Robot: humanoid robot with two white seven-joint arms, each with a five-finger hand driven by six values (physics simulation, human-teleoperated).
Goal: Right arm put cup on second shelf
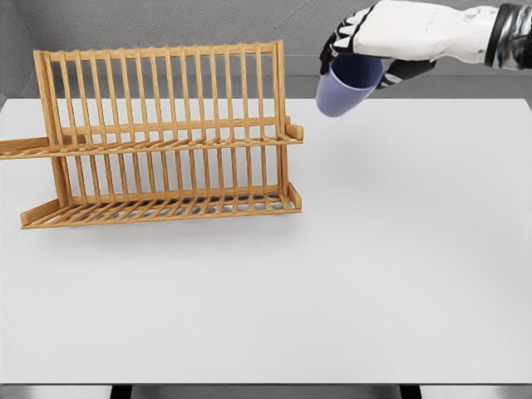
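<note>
One cup (pixel 347 83) in right robot hand (pixel 366 41)

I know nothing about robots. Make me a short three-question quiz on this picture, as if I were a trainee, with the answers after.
1. True or false: the cup already rests on the rack.
2. Which hand holds the cup? A) left B) right C) neither
3. Fill in: the cup hangs in the air, tilted, to the ______ of the rack in the picture.

Key
1. False. The right hand holds it in the air above the table, apart from the rack.
2. B. Its arm comes in from the picture's right; no left arm shows.
3. Right, about level with the rack's top.
</note>
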